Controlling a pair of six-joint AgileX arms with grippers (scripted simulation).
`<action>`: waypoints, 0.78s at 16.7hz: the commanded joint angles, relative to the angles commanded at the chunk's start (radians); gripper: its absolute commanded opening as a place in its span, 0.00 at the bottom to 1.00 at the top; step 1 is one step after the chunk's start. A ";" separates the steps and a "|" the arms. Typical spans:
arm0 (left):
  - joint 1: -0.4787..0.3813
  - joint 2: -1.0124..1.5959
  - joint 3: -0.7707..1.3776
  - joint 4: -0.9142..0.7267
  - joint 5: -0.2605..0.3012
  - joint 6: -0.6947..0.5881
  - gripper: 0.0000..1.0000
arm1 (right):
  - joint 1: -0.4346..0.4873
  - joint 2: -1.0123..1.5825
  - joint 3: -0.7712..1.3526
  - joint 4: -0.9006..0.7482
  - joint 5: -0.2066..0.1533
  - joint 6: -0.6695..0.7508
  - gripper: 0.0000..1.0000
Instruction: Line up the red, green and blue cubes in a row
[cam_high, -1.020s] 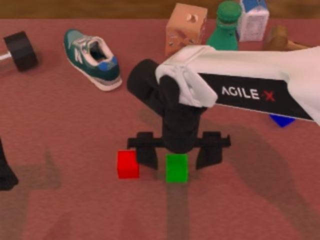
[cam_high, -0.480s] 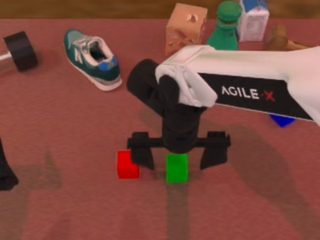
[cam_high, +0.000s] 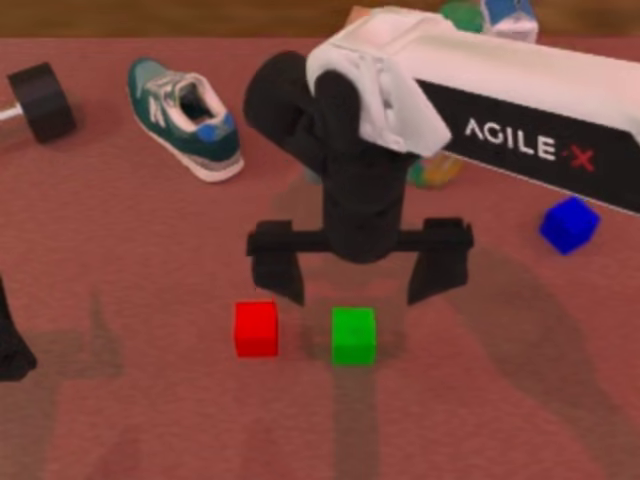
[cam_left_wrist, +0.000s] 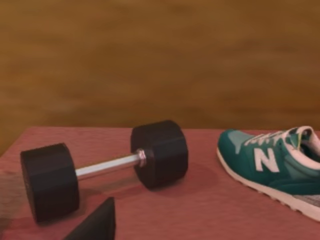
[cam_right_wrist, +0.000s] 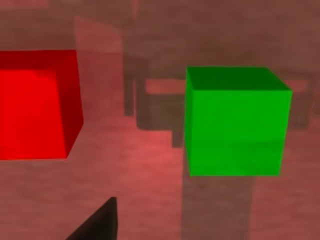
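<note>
The red cube (cam_high: 256, 328) and the green cube (cam_high: 353, 335) sit side by side on the red-brown table, a small gap between them. The blue cube (cam_high: 570, 224) lies apart at the right, beside my right arm. My right gripper (cam_high: 357, 290) hangs open above the table just behind the green cube, holding nothing. In the right wrist view the red cube (cam_right_wrist: 35, 105) and green cube (cam_right_wrist: 235, 122) rest below, with one dark fingertip (cam_right_wrist: 97, 222) showing. My left gripper (cam_left_wrist: 95, 222) is parked at the table's left edge, facing the dumbbell.
A black dumbbell (cam_high: 40, 100) and a teal shoe (cam_high: 185, 118) lie at the back left. A green bottle (cam_high: 462, 14) and a carton (cam_high: 505, 18) peek out behind my right arm at the back.
My right gripper has lifted and drawn back from the green cube, its fingers still apart. The arm now covers the back objects and the blue cube shows fully. The cubes have not moved.
</note>
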 joint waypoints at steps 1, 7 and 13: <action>0.000 0.000 0.000 0.000 0.000 0.000 1.00 | 0.000 -0.003 0.006 -0.006 0.000 -0.001 1.00; 0.000 0.000 0.000 0.000 0.000 0.000 1.00 | -0.024 0.004 0.008 -0.004 0.000 -0.035 1.00; 0.000 0.000 0.000 0.000 0.000 0.000 1.00 | -0.189 0.032 0.030 -0.007 -0.002 -0.350 1.00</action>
